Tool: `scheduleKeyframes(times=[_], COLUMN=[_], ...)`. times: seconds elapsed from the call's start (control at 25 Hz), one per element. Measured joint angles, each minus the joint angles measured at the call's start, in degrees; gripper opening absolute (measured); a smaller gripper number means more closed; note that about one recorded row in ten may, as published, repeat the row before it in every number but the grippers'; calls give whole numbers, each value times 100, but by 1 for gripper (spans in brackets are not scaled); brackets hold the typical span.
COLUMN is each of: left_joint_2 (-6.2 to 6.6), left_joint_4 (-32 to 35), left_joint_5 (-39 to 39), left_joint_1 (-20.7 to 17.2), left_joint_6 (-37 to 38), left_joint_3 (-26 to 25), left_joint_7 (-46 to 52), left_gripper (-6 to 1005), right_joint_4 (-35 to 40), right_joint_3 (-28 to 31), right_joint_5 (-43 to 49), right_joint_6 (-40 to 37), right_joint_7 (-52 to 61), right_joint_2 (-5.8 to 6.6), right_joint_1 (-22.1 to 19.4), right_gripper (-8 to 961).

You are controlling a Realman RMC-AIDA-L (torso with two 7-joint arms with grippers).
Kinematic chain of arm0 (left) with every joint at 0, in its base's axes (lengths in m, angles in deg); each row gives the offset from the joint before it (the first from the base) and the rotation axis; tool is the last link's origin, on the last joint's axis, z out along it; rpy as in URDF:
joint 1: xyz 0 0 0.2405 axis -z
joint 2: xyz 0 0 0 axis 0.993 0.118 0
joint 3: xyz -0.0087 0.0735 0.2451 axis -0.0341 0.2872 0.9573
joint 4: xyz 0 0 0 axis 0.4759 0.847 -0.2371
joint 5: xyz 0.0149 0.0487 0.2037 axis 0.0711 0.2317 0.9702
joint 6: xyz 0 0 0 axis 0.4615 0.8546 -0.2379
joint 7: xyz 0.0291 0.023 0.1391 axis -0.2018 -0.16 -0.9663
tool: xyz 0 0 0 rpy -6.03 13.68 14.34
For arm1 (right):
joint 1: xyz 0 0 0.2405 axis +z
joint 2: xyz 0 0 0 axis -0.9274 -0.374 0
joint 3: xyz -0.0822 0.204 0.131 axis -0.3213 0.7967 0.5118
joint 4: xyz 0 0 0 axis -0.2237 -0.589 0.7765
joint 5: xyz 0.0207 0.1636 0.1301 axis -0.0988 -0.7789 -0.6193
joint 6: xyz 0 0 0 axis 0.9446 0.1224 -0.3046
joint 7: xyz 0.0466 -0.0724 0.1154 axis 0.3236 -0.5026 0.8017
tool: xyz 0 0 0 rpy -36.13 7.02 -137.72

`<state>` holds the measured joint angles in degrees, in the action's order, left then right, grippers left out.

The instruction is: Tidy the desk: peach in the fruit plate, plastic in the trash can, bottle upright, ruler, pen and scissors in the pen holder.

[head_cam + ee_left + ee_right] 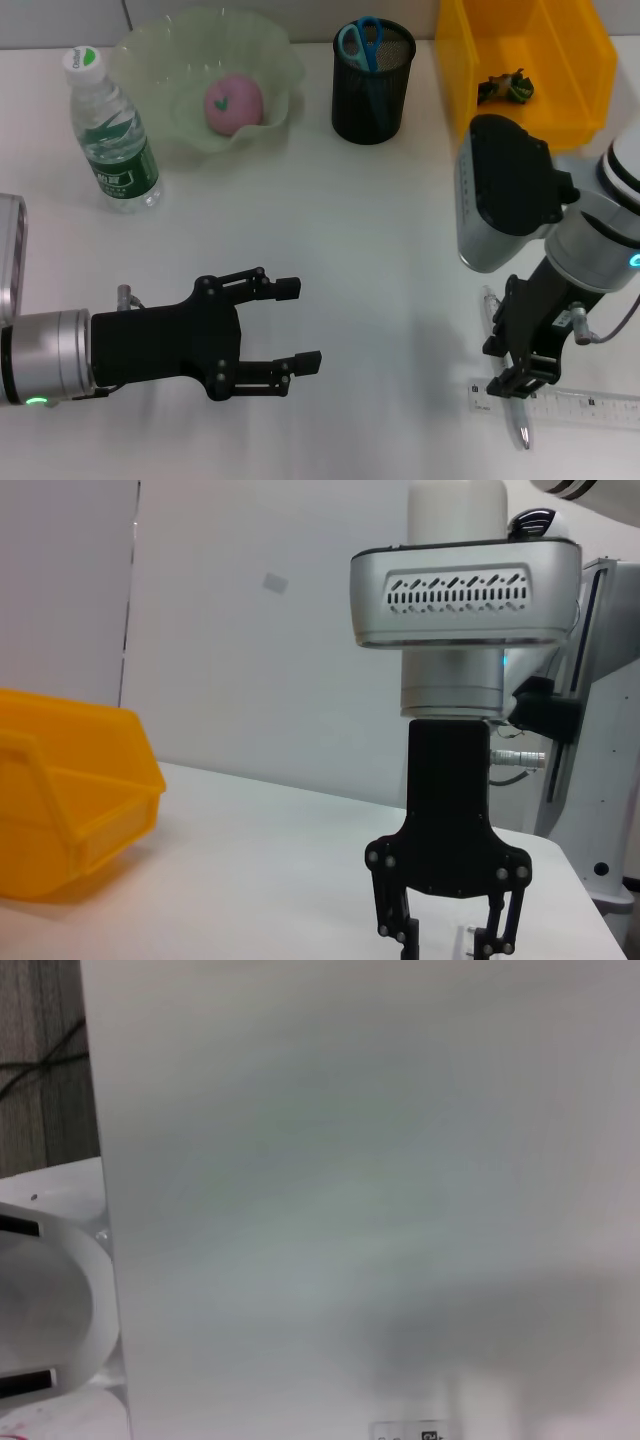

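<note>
Now the right claw (522, 380) is down at the tabletop's near right corner, fingers straddling the pen (508, 375) lying across the ruler (556, 405). Risk: it pinches both or the pen rolls. Left claw (295, 325) hovers open.

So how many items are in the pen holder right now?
1 visible: the scissors, handles up in the pen holder. The mesh could hide more. The pen and ruler lie under the right gripper.

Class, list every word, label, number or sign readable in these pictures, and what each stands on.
None reads clearly.
Bottle cap: green print, too blurred to read.
Bottle's dark green label: white print, too small to read.
Ruler: scale marks and numbers too fine to read.
Right wrist view: dark marks at the bottom edge, unreadable.
</note>
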<state>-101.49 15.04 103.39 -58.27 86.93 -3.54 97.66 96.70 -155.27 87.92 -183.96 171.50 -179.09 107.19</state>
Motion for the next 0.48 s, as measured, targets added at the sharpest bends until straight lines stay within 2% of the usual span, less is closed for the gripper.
scheduleKeyframes(times=[0.4,0.48], left_joint_2=[10,10], left_joint_4=[11,11], left_joint_5=[0,0], left_joint_1=[4,4], left_joint_6=[-12,-12], left_joint_3=[-59,-59], left_joint_7=[6,6], left_gripper=[832,832], right_joint_4=[82,134], right_joint_3=[-565,-734], right_joint_5=[38,105], right_joint_6=[-64,-53], right_joint_7=[502,671], right_joint_2=[-1,0], right_joint_1=[162,165], right_gripper=[444,512])
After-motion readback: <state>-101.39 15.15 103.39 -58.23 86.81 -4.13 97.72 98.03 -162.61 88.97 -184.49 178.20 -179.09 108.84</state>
